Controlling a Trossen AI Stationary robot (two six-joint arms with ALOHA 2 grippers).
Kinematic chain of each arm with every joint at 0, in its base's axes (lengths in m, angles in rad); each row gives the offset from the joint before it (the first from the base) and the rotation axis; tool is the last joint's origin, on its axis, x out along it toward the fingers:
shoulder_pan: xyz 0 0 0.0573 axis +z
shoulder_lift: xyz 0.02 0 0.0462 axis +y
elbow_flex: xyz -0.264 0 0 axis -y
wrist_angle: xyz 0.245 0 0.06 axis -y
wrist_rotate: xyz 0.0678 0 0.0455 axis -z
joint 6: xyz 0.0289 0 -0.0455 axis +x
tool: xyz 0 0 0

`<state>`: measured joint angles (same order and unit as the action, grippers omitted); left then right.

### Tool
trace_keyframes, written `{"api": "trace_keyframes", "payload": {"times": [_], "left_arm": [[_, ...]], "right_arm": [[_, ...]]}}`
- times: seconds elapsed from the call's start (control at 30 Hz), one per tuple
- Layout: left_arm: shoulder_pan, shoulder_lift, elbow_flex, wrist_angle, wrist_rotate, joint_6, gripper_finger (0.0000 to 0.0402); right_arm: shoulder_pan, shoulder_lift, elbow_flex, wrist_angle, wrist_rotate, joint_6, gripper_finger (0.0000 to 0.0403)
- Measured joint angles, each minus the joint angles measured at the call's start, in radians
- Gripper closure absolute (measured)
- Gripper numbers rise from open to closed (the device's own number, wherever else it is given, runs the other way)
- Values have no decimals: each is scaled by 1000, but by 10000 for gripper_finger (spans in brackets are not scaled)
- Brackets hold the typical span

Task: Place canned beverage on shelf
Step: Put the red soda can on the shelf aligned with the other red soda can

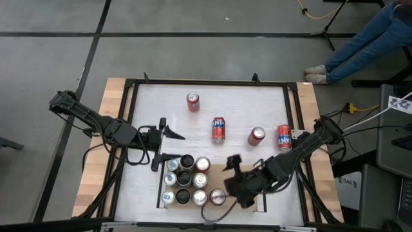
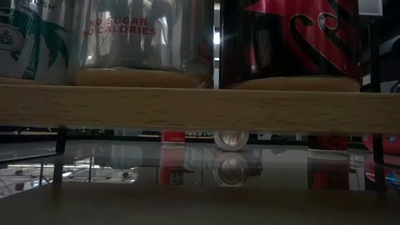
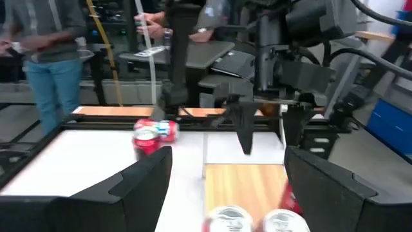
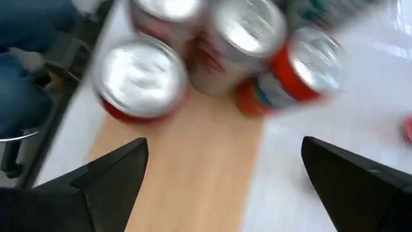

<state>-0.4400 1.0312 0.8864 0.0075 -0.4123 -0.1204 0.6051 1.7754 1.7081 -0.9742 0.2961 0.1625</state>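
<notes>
The shelf [image 1: 257, 201] sits down at the 6 o'clock edge of the white desk [image 1: 257, 109], and its left half is packed with a cluster of cans [image 1: 187, 179] standing upright, maybe eight or so.

The right tool [image 1: 233, 183] hangs just off the 3 o'clock side of that cluster, over the bare wood, jaws spread wide and gripping nothing. Its wrist cam looks down on silver can tops right ahead of the fingers [image 4: 103, 177].

The left tool [image 1: 166, 145] sits at about 10 o'clock from the cluster, jaws apart too, empty.

Four more red cans are loose on the desk: one [image 1: 193, 101] up near 12, one [image 1: 219, 129] in the middle, one [image 1: 256, 136] standing upright beside it, and one [image 1: 284, 137] out toward 3.
</notes>
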Motion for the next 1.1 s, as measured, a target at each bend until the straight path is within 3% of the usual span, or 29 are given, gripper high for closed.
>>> {"api": "trace_keyframes", "payload": {"times": [0.3, 0.47, 0.63, 0.83, 0.97, 1.1], "left_arm": [[214, -157, 0, -103, 107, 65, 108], [328, -284, 0, -282, 116, 72, 108], [400, -366, -26, -432, 117, 57, 108], [441, -426, -192, -358, 119, 3, 108], [455, -429, -331, -214, 128, -50, 108], [458, -421, -460, -25, 201, -113, 108]], "right_arm": [[-136, -157, 0, -242, 2, 44, 3], [-212, -252, -7, -371, 65, 52, 3], [-268, -425, -187, -338, 116, 109, 3], [-360, -677, -464, -139, 49, 132, 3], [-448, -800, -593, -55, -47, 131, 3], [-505, -869, -696, -46, -62, 122, 3]]}}
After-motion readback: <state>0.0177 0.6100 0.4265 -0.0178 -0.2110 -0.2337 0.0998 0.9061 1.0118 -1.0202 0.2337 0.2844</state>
